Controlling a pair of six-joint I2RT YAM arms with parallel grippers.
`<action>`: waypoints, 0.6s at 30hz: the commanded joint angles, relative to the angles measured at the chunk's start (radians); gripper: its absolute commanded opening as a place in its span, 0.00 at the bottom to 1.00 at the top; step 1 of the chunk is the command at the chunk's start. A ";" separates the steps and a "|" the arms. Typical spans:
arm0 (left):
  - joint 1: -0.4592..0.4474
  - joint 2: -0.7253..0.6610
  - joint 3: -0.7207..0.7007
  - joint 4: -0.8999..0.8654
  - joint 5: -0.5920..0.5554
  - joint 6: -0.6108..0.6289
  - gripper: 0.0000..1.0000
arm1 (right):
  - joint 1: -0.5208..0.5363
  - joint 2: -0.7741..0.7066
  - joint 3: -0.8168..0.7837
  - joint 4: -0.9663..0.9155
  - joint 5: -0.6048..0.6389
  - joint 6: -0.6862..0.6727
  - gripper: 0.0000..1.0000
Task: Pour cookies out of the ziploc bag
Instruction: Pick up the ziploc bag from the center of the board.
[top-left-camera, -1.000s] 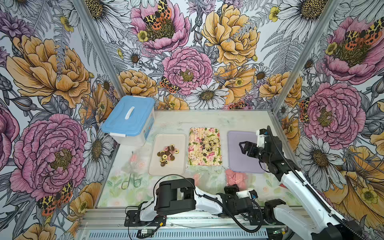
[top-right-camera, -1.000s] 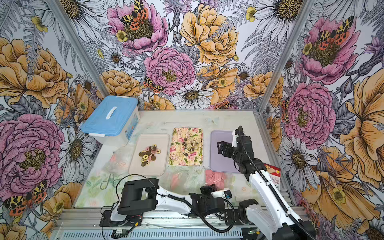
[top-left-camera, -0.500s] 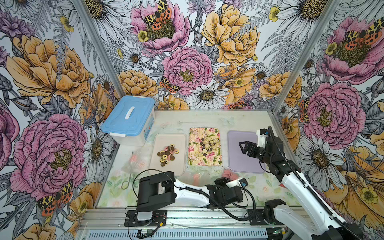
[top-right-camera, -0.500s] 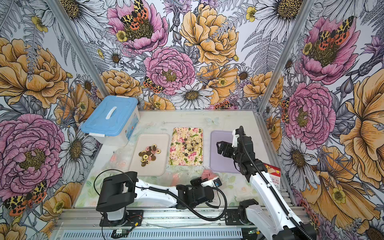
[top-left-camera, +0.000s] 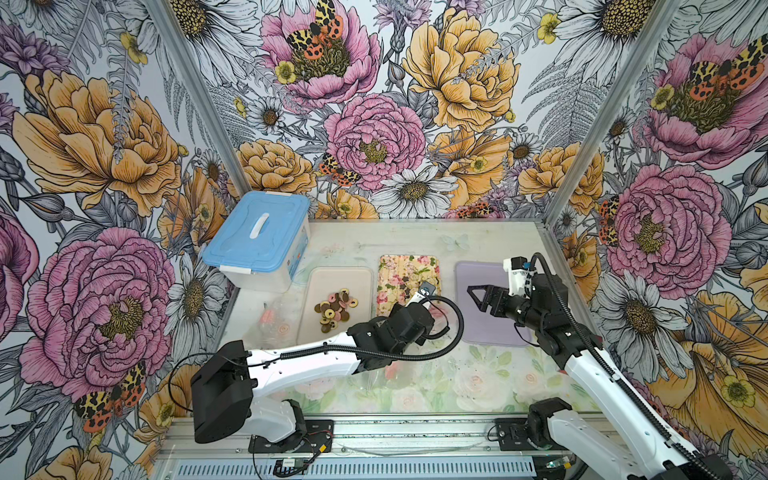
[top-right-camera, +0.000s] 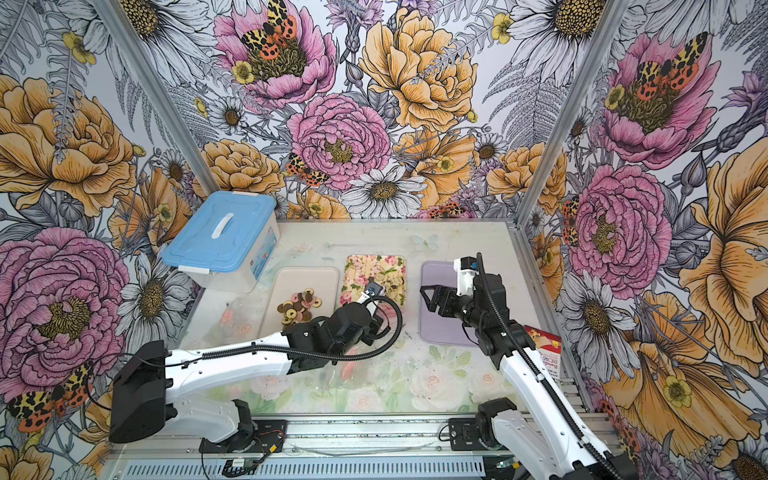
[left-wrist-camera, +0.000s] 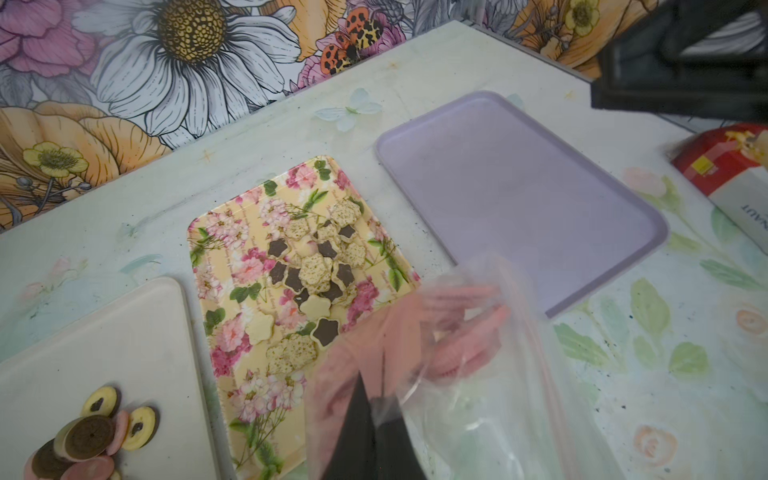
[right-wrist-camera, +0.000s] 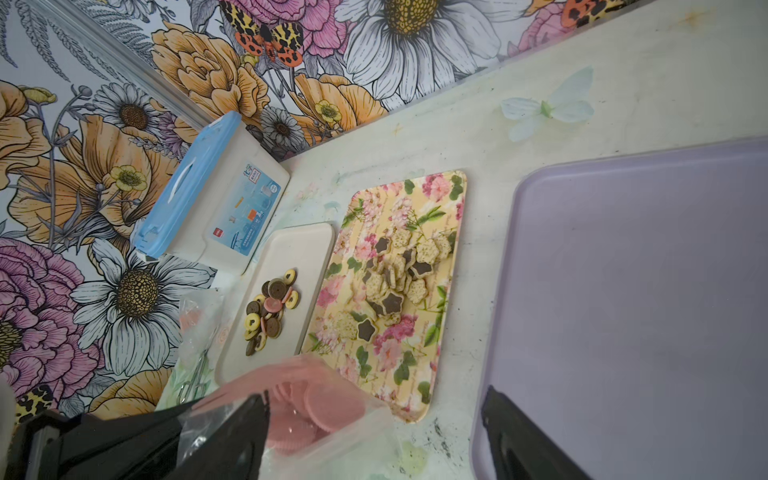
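Between the floral tray (left-wrist-camera: 224, 266) and the lilac tray (left-wrist-camera: 519, 199), the ziploc bag (left-wrist-camera: 478, 374) of pink cookies (left-wrist-camera: 461, 328) hangs from the left gripper (left-wrist-camera: 374, 409), clenched on its plastic. Over the lilac tray, the right gripper (top-left-camera: 478, 297) gapes wide, holding nothing.

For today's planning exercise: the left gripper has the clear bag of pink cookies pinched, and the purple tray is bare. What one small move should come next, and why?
Probably carry the bag sideways over the purple tray. The left gripper is shut on the bag's plastic, pink cookies are inside, and the bag hangs between the floral tray and the purple one. The other two trays already hold cookies, while the right gripper waits open above the purple tray.
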 joint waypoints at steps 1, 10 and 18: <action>0.038 -0.057 -0.033 0.001 -0.022 -0.069 0.00 | 0.020 0.008 -0.024 0.100 -0.089 0.047 0.83; 0.109 -0.128 -0.168 0.243 -0.077 -0.124 0.00 | 0.128 0.095 -0.175 0.539 -0.172 0.304 0.78; 0.116 -0.100 -0.222 0.449 -0.152 -0.181 0.00 | 0.224 0.182 -0.274 0.847 -0.112 0.448 0.75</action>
